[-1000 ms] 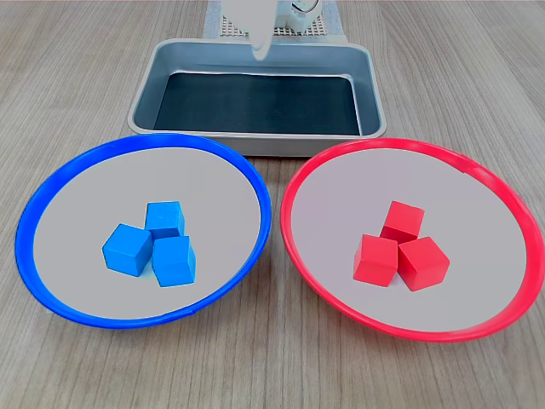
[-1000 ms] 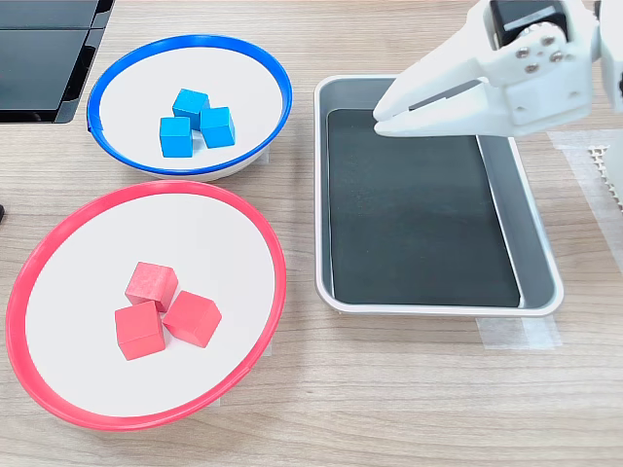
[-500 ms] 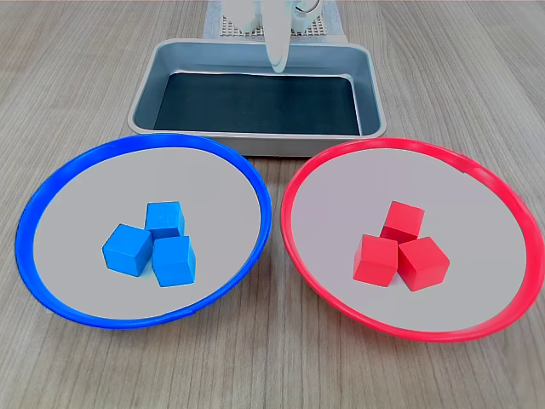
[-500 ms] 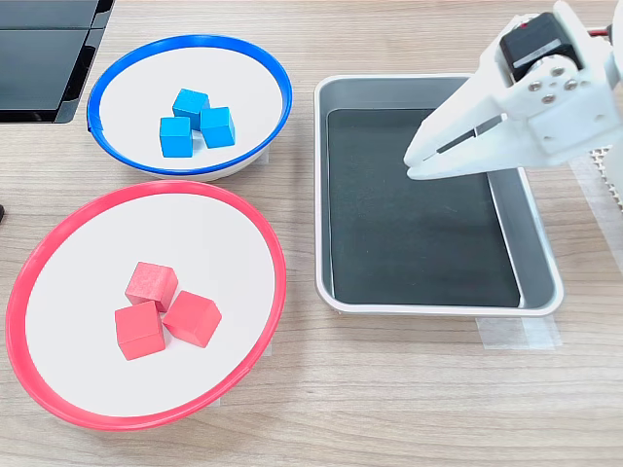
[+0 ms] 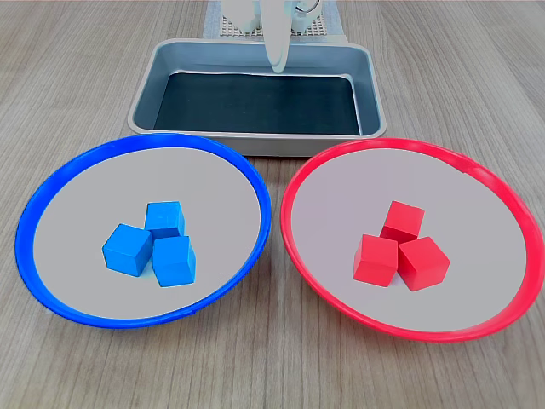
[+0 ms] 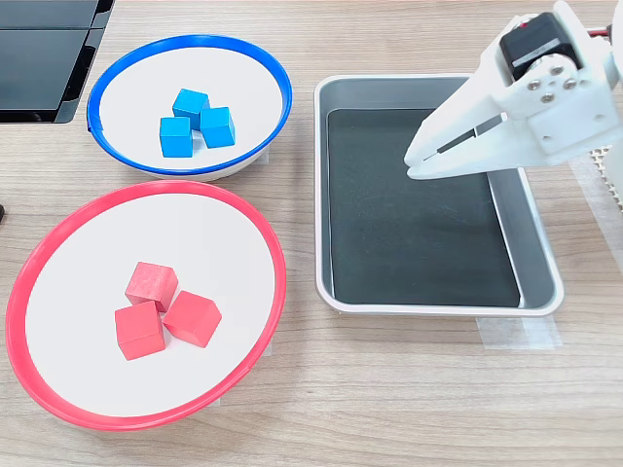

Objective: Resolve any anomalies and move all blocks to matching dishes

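Light wood-grain tabletop (image 5: 77,77), even soft light, faint shadows, dark flat panels (image 6: 44,58) at the second exterior view's top left, clear tape strip (image 6: 521,333) on the wood

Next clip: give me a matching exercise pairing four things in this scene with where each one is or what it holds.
Things:
1. three small blue cubes
2. three small red cubes
3. rectangular silver metal tray
4. white pincer

Places or states:
A. holds no cubes
B. inside the red-rimmed round dish
C. above the tray, holding nothing
D. inside the blue-rimmed round dish

Pairs: 1-D, 2-B, 3-A, 4-C
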